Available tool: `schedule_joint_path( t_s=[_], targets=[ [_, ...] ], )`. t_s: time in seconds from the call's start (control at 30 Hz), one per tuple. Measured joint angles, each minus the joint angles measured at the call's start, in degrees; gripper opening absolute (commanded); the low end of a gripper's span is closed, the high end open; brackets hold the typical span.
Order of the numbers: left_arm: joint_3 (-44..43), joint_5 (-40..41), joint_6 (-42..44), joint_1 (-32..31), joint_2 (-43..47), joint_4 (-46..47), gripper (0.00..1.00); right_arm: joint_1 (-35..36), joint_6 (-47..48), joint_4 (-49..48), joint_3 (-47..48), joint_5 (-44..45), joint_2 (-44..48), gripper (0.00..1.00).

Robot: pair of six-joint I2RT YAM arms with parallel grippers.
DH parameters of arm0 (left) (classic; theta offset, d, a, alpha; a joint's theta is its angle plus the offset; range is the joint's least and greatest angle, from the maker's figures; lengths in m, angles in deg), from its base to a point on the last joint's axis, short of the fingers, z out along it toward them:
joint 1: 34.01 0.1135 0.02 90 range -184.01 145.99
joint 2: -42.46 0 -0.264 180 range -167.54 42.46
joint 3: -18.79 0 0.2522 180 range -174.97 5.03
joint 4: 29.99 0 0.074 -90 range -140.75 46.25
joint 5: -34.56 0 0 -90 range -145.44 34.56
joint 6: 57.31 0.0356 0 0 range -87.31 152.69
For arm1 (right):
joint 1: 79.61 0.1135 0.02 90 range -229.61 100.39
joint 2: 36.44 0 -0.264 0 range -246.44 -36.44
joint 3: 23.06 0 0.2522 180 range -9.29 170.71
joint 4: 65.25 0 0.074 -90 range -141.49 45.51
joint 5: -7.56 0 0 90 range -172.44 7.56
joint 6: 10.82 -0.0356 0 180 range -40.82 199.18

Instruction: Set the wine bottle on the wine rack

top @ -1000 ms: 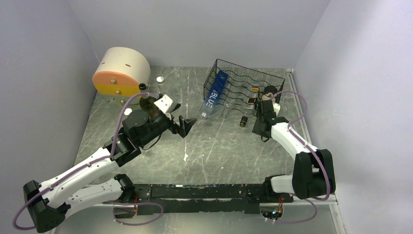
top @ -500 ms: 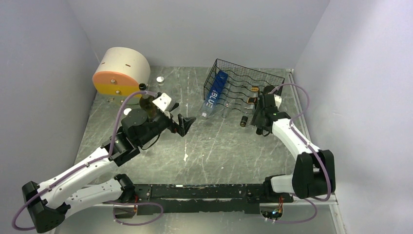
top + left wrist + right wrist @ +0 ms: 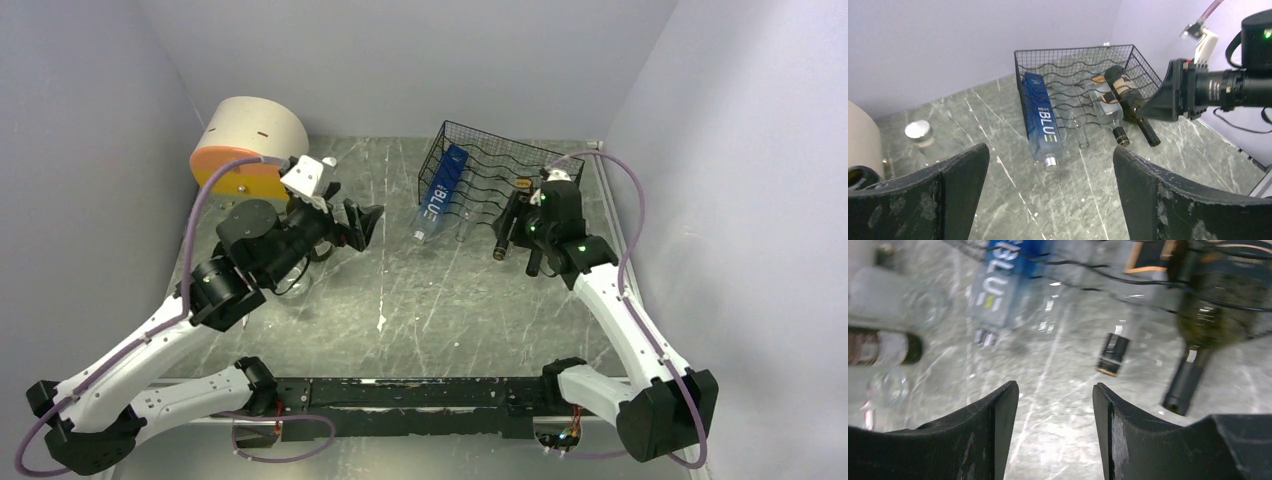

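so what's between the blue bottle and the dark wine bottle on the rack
Two clear bottles on the wine rack: a plain one by the blue bottle, a dark-capped one by the dark wine bottle. Clearest in the left wrist view.

Dark wine bottle (image 3: 1129, 101) seemingly on wine rack (image 3: 1074, 56)

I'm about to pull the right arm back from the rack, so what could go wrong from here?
The dark wine bottle lies on the wine rack with its neck poking out past the front; a nudge might slide it off. The open right gripper hangs close beside that bottle, so a careless retreat could clip it. The clear bottle next to it also overhangs and may be jostled.
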Motion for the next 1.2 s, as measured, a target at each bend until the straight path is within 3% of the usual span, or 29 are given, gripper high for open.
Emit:
schedule_joint_path(
  t_s=[0.3,0.57,0.9,1.2],
  targets=[
    [-12.70,2.69,4.31,0.00,-0.33,-2.84,0.98,18.38,0.02,-10.34,5.70,-1.95,-7.30,0.61],
    [-18.27,6.40,6.97,0.00,3.17,-2.32,0.98,30.82,2.47,-23.65,17.53,-3.96,-22.38,0.62],
    [-18.27,8.15,8.55,0.00,6.38,-2.38,0.98,36.89,8.24,-33.94,39.85,-7.28,-43.08,0.61],
    [-17.27,10.60,9.35,0.00,8.31,-3.37,0.98,38.75,12.50,-36.30,50.80,-9.75,-57.40,0.61]
  ],
)
